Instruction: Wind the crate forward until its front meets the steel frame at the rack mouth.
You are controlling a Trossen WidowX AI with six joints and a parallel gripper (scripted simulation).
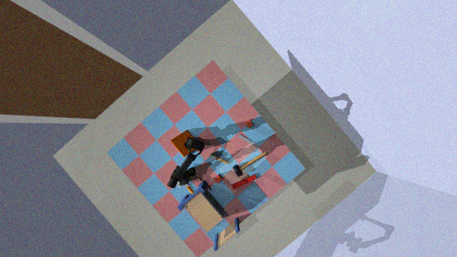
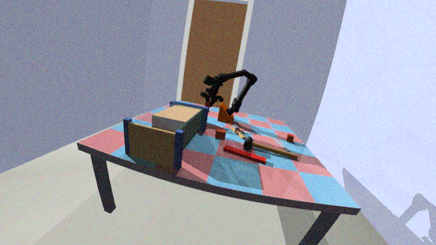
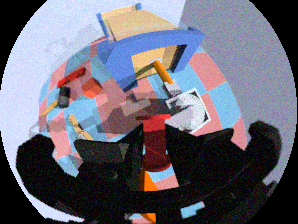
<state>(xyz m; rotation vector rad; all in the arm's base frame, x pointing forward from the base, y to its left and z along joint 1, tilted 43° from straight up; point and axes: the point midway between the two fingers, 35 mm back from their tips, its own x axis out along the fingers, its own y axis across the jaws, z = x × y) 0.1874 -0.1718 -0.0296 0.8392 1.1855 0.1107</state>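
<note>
My gripper is shut on the winch handle's red cylindrical grip, over the bench before the rack mouth. The handle's key end and any fit in the hole are hidden. The blue frame stands at the rack mouth. A tan box, seemingly the crate, looks flat inside; its gap to the frame is unclear. An orange bar or strap runs from the mouth to a small grey block. A white-rimmed square lies beside it; which part is the winch is unclear.
A black-headed hammer, a red bar and a red block lie beside the rack. Another red block lies farther off. An orange wedge stands at the arm's base.
</note>
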